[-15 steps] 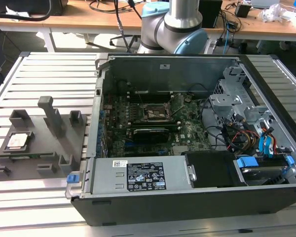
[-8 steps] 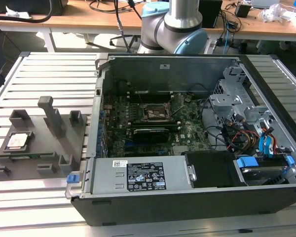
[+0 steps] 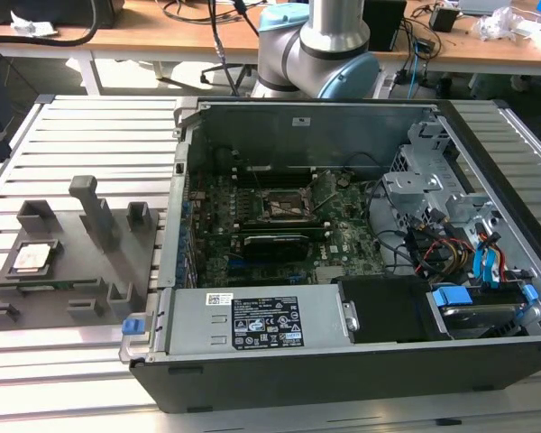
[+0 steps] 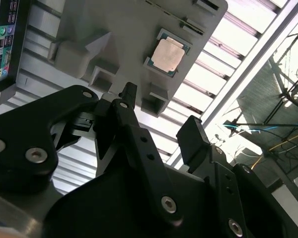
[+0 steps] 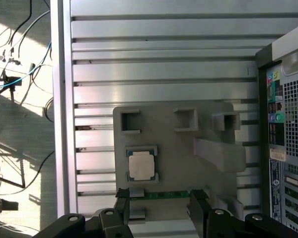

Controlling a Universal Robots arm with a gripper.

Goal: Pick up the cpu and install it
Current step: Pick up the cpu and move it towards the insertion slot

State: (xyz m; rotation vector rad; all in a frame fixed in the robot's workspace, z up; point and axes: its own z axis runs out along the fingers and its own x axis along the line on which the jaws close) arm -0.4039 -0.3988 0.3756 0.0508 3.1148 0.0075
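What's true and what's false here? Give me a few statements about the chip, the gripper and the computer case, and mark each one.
1. The chip lies flat on the grey tray. True.
2. The gripper is clamped on the chip. False: in both wrist views it is open and empty, and the chip lies apart from it on the tray.
3. The computer case lies open with its board exposed. True.
4. The chip is already inside the computer case. False: it is outside, on the tray at the exterior view's left of the case.
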